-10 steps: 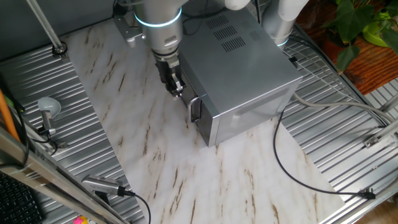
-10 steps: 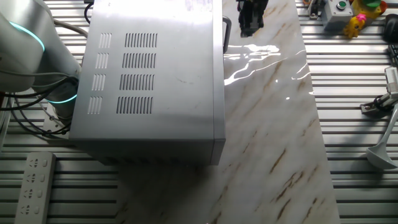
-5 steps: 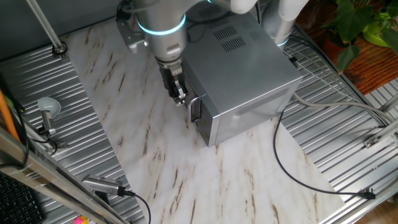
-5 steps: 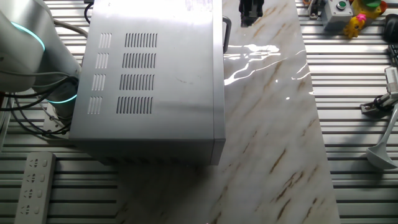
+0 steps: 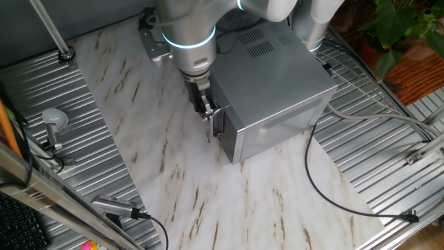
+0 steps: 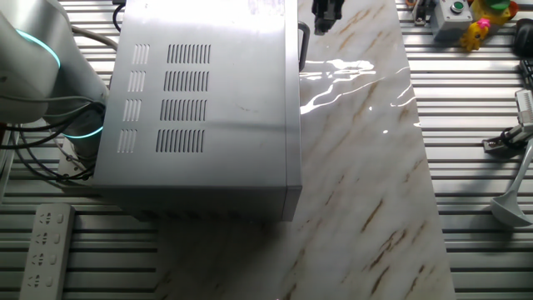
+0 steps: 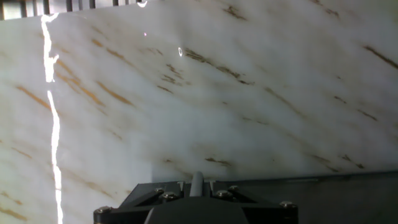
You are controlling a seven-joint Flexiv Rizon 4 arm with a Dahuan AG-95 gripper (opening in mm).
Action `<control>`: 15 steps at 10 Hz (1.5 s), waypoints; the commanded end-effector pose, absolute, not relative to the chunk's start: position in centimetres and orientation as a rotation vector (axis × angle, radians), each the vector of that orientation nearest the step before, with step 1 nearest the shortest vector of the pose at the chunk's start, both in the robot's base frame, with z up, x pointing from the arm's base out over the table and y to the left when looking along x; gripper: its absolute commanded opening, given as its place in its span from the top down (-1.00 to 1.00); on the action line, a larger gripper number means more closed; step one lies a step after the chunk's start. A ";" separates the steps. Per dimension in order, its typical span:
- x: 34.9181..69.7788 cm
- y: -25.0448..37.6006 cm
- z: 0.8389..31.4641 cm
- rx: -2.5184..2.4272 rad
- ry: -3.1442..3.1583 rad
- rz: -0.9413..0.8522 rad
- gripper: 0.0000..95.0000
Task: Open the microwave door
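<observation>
Silver-grey steel makes up the microwave (image 5: 274, 90), which sits on the marble-patterned tabletop (image 5: 159, 167), toward 1 o'clock of that slab in one fixed view. The microwave door (image 5: 225, 132) is the narrow front panel facing 8 o'clock there, flush with the box and closed, its vertical bar handle (image 5: 217, 122) at the door's 5 o'clock end. The gripper (image 5: 207, 111) points down at the handle's 10 o'clock side, just beside it; whether they touch cannot be told. In the other fixed view the gripper (image 6: 326, 14) shows at 12 o'clock on the frame edge, with the handle (image 6: 303, 43) at its 7 o'clock. How the jaws stand cannot be told: the hand view shows only the gripper's dark base over the marble, no fingertips. A black cable (image 5: 326, 187) loops across the tabletop at the microwave's 5 o'clock.
</observation>
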State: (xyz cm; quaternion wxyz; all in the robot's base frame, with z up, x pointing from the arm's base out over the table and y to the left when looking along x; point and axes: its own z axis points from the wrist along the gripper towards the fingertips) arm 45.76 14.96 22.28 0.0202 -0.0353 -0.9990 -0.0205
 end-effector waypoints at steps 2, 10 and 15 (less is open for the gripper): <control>45.5 15.2 22.0 -0.120 -3.098 -0.063 0.60; 44.3 15.2 21.3 -0.144 -3.090 -0.065 0.60; 43.6 15.4 20.8 -0.140 -3.100 -0.063 1.00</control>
